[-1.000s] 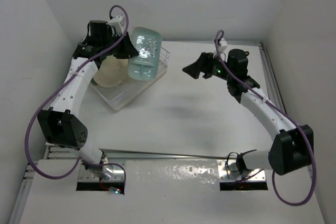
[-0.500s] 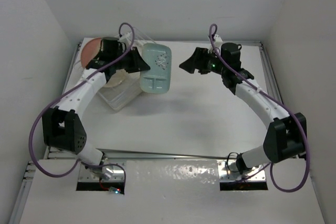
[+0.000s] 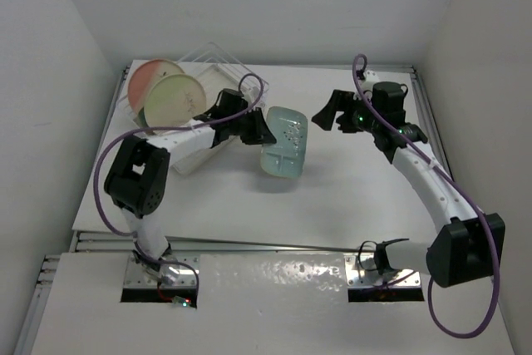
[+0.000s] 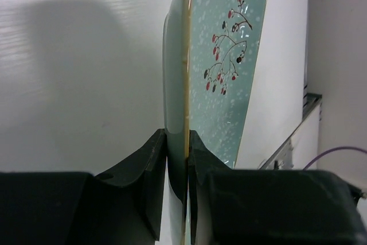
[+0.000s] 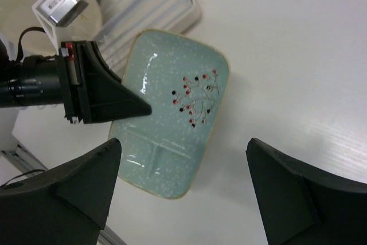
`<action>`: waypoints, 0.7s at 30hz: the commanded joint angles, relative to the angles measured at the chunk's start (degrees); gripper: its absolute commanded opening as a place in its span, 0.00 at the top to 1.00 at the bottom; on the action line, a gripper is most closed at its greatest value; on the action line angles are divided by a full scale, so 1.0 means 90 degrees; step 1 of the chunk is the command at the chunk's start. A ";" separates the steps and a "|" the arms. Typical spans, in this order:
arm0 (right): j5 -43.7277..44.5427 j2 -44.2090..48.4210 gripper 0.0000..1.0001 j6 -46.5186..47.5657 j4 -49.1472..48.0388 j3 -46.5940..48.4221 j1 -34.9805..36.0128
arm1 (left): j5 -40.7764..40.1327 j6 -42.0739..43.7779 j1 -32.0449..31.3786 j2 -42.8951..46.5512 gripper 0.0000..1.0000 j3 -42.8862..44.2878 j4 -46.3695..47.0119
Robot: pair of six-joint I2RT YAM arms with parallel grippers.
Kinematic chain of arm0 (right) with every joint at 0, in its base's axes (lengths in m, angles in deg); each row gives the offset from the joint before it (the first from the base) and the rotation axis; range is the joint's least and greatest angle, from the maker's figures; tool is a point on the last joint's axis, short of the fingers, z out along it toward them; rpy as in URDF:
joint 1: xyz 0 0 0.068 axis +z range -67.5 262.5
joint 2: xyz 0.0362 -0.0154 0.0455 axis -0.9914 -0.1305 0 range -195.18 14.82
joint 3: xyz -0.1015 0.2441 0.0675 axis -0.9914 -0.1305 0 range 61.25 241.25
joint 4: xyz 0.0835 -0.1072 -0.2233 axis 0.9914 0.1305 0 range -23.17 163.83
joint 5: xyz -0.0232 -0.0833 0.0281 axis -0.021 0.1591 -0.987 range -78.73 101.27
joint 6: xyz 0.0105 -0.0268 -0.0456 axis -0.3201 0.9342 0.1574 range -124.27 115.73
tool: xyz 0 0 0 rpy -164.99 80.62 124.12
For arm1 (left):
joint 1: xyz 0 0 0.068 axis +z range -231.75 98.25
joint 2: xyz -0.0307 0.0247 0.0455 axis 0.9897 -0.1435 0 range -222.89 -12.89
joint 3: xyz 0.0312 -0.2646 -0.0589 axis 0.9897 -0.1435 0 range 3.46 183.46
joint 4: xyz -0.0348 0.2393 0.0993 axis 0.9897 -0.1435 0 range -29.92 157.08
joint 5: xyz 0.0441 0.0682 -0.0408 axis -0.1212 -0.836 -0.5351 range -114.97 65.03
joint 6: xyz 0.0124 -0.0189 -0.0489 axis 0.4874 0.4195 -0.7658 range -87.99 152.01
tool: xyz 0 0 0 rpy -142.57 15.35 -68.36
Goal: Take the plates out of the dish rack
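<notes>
My left gripper point(image 3: 259, 129) is shut on the near edge of a pale blue-green rounded-rectangular plate point(image 3: 285, 145) with a dark sprig mark, held out to the right of the dish rack point(image 3: 218, 54) over the table. In the left wrist view the fingers point(image 4: 150, 164) clamp the plate's rim point(image 4: 229, 55). A pink-and-cream plate point(image 3: 152, 79) and a yellow-green-and-cream plate point(image 3: 174, 99) stand upright in the rack. My right gripper point(image 3: 322, 115) is open and empty, just right of the held plate. The right wrist view looks down on the plate point(image 5: 172, 113) and the left gripper point(image 5: 106, 93).
The rack's ribbed whitish base point(image 5: 150, 3) lies behind the held plate in the right wrist view. White walls enclose the table on the left, back and right. A metal rail point(image 3: 249, 244) runs along the near edge.
My left arm has carried the blue-green plate out of the rack, rightward and down toward the table's middle. My right gripper shifted slightly right and stayed open.
</notes>
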 commanded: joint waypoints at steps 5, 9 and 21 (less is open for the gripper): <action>0.0129 0.0644 0.11 0.0194 0.0077 -0.0599 -0.0070 | -0.0133 -0.1214 -0.0370 -0.0853 1.00 0.1074 0.2506; 0.0119 0.0800 0.11 0.0233 0.0145 -0.0629 -0.0109 | -0.0495 -0.1467 -0.0390 -0.1896 1.00 0.2459 0.2662; 0.0587 0.0800 0.10 0.0566 0.0594 -0.0473 -0.0178 | -0.0974 -0.1731 -0.0478 -0.4506 1.00 0.5558 0.2351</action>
